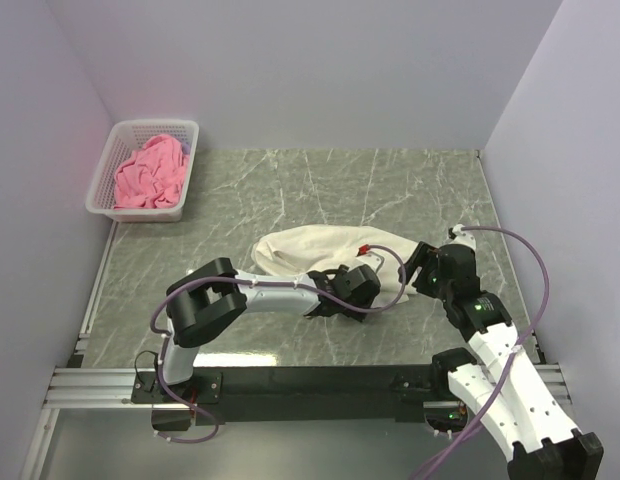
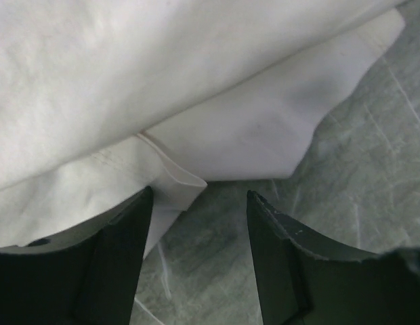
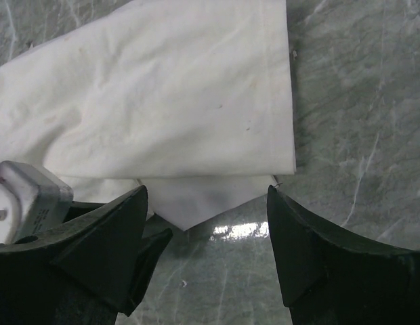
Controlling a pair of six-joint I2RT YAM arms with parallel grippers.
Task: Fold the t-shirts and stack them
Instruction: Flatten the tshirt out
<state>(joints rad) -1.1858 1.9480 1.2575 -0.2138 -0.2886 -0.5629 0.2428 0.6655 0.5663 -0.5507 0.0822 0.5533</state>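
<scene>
The cream-white t-shirt (image 1: 315, 250) lies folded in a long band across the middle of the table. My left gripper (image 1: 352, 285) is open at its near edge; in the left wrist view (image 2: 200, 196) a folded hem corner (image 2: 176, 177) lies just ahead of the fingertips, nothing between them. My right gripper (image 1: 418, 266) is open at the shirt's right end; in the right wrist view (image 3: 206, 196) the shirt (image 3: 169, 101) and a lower layer's pointed corner (image 3: 190, 206) lie just ahead. The pink t-shirt (image 1: 150, 172) is crumpled in the basket.
The white lattice basket (image 1: 100, 188) stands at the far left corner. Grey walls close the table on left, back and right. The left gripper's body (image 3: 27, 196) shows at the left of the right wrist view.
</scene>
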